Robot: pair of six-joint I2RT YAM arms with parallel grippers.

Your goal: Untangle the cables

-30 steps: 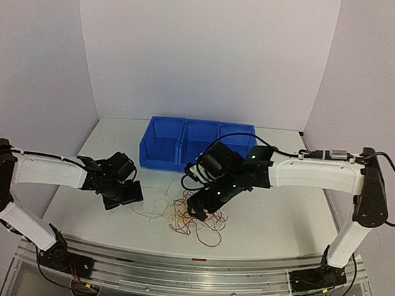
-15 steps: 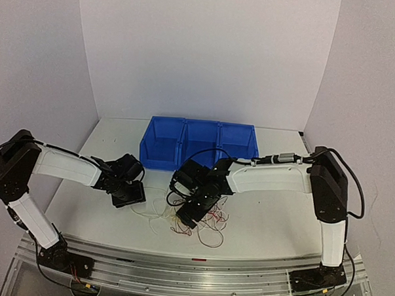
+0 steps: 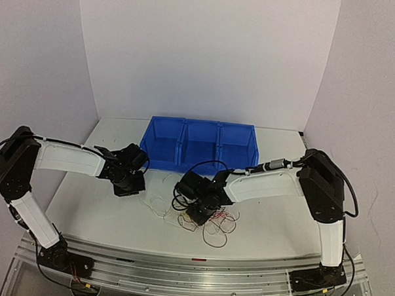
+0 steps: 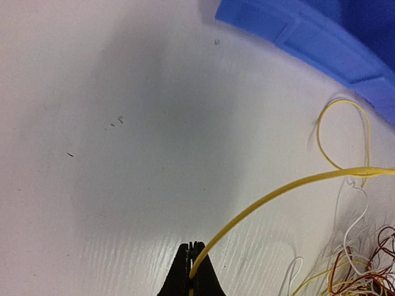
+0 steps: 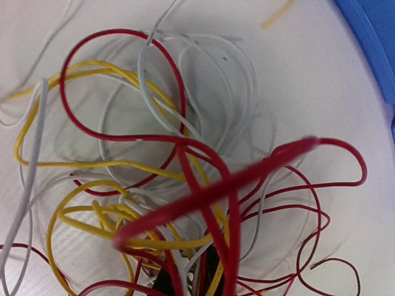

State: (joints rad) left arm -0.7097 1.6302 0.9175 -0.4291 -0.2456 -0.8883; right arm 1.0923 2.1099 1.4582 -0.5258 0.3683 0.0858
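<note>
Right, left hand [image 4: 192,250] is pinched tight on one yellow cable [image 4: 281,191], sitting left of the pile. My read: it's set to draw that strand clear of the knot. Right hand [image 3: 198,216] is down in the cables [image 3: 224,221]; in its wrist view the fingers are buried under red and yellow strands, so I can't tell whether they've closed on anything. Probably there to anchor the pile. Cables lie mid-desk, just in front of the bin [image 3: 197,145]. Desk [image 3: 280,210] is white and matte, a few specks; plain pale walls [image 3: 201,56] on three sides.

Overhead view far; wrist views close, sharing cables [image 5: 210,192].
</note>
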